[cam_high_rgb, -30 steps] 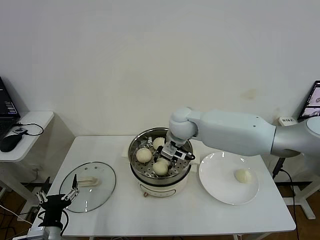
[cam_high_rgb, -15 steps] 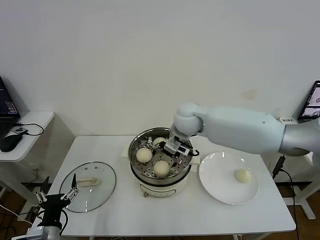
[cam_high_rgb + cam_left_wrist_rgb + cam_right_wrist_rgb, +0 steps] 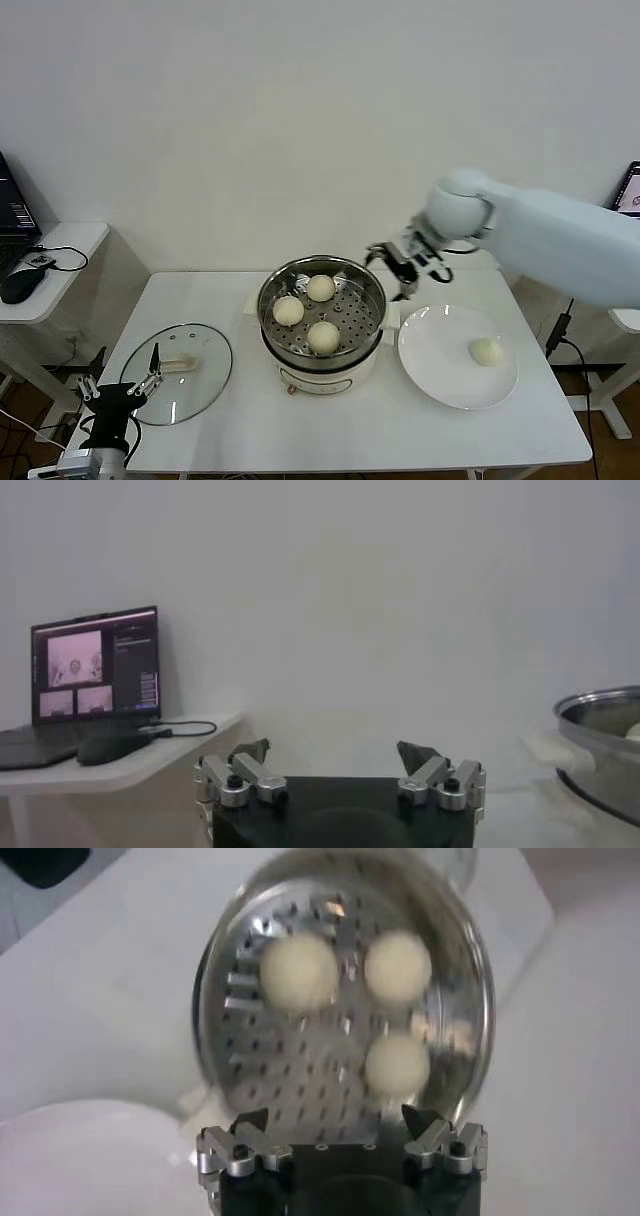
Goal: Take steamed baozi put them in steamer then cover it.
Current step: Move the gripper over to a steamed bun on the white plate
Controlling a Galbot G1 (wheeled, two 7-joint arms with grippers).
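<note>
3 baozi (image 3: 305, 310) in steamer (image 3: 372, 335) — head and right wrist views show cover (image 3: 176, 373); right claw (image 3: 400, 265) open, empty.

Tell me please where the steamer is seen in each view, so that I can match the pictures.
Head view: the steamer stands mid-table, between the cover and the plate.
Left wrist view: only part of it shows, at the picture's edge.
Right wrist view: it fills the middle, beyond the open right gripper.
Shared landmark: the shiny steel rim; the three baozi show in the head and right wrist views.

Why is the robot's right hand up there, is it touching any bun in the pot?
Apart. The head view shows the open right gripper raised beside the steamer, clear of its three baozi.
</note>
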